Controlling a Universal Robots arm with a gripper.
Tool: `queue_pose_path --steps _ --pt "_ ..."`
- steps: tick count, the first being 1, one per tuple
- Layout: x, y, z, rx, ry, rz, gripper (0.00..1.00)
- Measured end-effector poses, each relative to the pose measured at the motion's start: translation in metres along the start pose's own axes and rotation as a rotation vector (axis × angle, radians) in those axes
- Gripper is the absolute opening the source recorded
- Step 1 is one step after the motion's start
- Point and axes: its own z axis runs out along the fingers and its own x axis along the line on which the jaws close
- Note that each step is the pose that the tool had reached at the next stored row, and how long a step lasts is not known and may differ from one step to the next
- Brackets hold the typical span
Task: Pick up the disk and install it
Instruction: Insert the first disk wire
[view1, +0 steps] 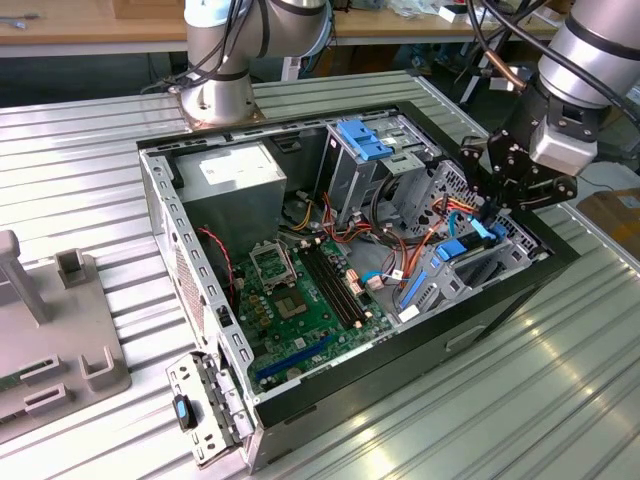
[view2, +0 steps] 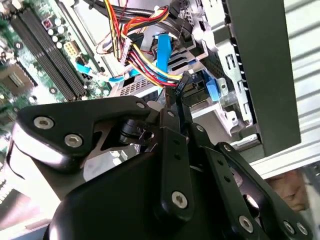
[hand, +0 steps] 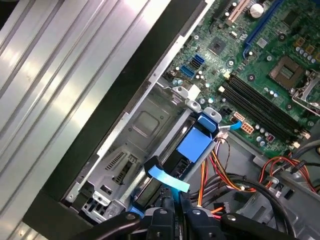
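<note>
Exterior view, case: an open computer case (view1: 470, 330) was seen lying on a ribbed metal table (view1: 560, 400), its motherboard (view1: 300, 290) exposed.
Exterior view, gripper: the gripper (view1: 487, 215) was held over the drive cage (view1: 480, 275) at the exterior view's right.
Exterior view, disk: the disk (view1: 450, 250) was seen lying inside that cage, just below the gripper.
Second wrist view, gripper: the fingers (view2: 181, 100) were shown drawn together, with nothing seen pinched between them.
Second wrist view, wiring: a coloured wire bundle (view2: 145, 62) and a flat blue cable (view2: 162, 50) were shown just past the tips.
First wrist view, disk: the blue frame of the disk (hand: 196, 142) was seen set in the bay, beside the case wall (hand: 115, 125).
First wrist view, contact: whether the disk was touched could not be told.
</note>
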Motion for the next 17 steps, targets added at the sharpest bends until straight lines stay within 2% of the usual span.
queue_pose_path --steps 2,7,17 --pt "0.0000 0.0001 0.0009 -0.0018 0.0033 0.060 0.16" --pt "-0.0001 0.0002 0.0011 -0.0019 0.0037 0.069 0.16" --pt "-0.0002 0.0004 0.0052 -0.0087 0.0165 0.307 0.16"
